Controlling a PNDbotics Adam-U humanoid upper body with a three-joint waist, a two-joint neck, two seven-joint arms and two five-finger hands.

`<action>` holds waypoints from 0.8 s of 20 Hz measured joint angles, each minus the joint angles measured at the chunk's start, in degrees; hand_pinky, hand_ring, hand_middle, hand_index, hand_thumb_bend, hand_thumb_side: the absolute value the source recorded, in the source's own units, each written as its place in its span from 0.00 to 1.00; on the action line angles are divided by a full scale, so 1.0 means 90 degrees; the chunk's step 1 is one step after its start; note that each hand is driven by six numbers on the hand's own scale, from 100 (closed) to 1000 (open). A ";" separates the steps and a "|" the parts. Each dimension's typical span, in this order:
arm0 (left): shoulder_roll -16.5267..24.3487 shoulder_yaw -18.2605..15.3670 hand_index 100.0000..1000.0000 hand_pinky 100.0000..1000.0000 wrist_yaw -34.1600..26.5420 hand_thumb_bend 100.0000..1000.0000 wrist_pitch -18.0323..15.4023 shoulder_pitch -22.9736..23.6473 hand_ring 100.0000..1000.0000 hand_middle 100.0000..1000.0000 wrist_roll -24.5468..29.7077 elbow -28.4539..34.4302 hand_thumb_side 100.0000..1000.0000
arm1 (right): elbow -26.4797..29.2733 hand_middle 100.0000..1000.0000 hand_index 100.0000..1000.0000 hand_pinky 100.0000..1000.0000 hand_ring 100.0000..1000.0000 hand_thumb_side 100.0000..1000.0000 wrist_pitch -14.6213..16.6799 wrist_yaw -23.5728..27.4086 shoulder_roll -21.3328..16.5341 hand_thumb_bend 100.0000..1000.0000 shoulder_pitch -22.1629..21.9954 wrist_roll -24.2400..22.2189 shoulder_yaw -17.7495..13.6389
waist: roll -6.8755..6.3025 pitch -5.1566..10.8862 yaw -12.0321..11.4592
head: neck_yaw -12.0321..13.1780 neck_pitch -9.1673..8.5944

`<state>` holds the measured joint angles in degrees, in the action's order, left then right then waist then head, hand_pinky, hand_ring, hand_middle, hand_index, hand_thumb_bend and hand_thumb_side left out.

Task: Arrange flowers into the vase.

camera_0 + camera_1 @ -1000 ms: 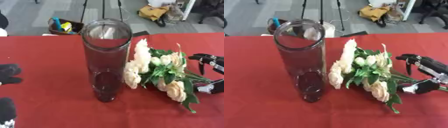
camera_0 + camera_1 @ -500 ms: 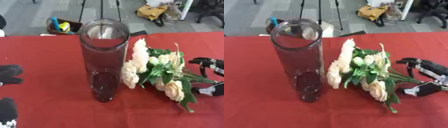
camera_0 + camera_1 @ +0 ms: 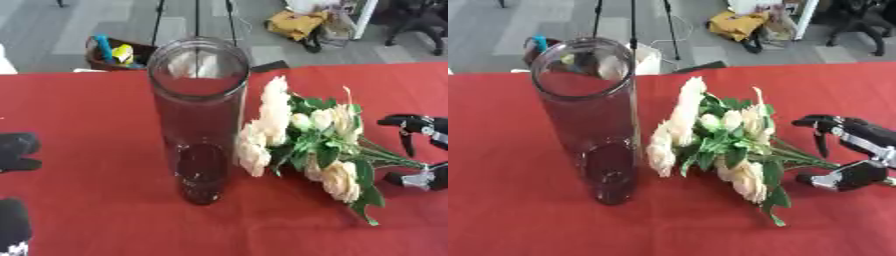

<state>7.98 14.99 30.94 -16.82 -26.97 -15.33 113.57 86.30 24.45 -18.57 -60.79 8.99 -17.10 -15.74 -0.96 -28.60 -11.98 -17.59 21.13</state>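
While the bouquet (image 3: 719, 145) lies flat on the red surface (image 3: 518, 210), the step in hand is judged to be the pick-up: no flower is in the vase (image 3: 592, 115) yet. The bouquet is a bunch of cream blooms with green leaves; its heads point toward the vase and the nearest blooms lie just beside the glass wall, possibly touching it. The stems run away to the robot's right and reach the right hand (image 3: 855, 150).

The right hand sits at the stem ends. Its fingers (image 3: 820, 131) are curved above the stems and the thumb sits lower, with the stems passing through the gap between them. The fingers are spread around the stems and not closed on them; whether either side touches a stem cannot be told.

The vase is a tall, clear cylinder, upright, empty, with its mouth open to the top.

The left hand (image 3: 17, 150) shows at the left edge of the left eye view, well apart from the vase, and the state of its fingers cannot be told.

The next move calls for closing the right hand on the stems, lifting the bunch, turning it stems-down, and aligning the stem ends over the vase mouth. The vase is tall and narrow, so contact against its wall may tip it.
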 measured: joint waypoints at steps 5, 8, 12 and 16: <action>0.0000 0.0019 0.77 0.58 0.0000 0.00 -0.0005 0.0000 0.70 0.69 0.0015 0.0000 0.72 | 0.0013 0.26 1.00 1.00 1.00 0.48 -0.0041 -0.0117 0.0000 0.42 0.0006 0.0199 0.0008 | -0.0003 0.0000 -0.0010 | -0.0027 -0.0004; -0.0001 0.0035 0.77 0.58 0.0000 0.00 -0.0010 0.0000 0.70 0.69 0.0035 0.0000 0.72 | 0.0021 0.27 1.00 1.00 1.00 0.47 -0.0072 -0.0194 0.0000 0.42 0.0013 0.0385 0.0029 | -0.0001 0.0000 -0.0021 | -0.0049 -0.0010; -0.0001 0.0037 0.77 0.58 0.0000 0.00 -0.0012 0.0000 0.70 0.69 0.0051 0.0000 0.72 | 0.0013 0.28 1.00 1.00 1.00 0.47 -0.0111 -0.0254 0.0000 0.41 0.0024 0.0646 0.0052 | 0.0003 -0.0016 -0.0047 | -0.0074 -0.0044; -0.0002 0.0039 0.77 0.58 0.0000 0.00 -0.0028 0.0000 0.70 0.69 0.0071 0.0000 0.72 | -0.0026 0.28 1.00 1.00 1.00 0.46 -0.0105 -0.0317 0.0001 0.41 0.0060 0.0799 0.0083 | 0.0003 -0.0048 -0.0062 | -0.0081 -0.0066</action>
<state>7.97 15.34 30.94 -17.07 -26.98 -14.70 113.57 86.07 23.50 -21.42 -60.79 9.53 -9.90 -14.99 -0.94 -29.02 -12.54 -18.31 20.54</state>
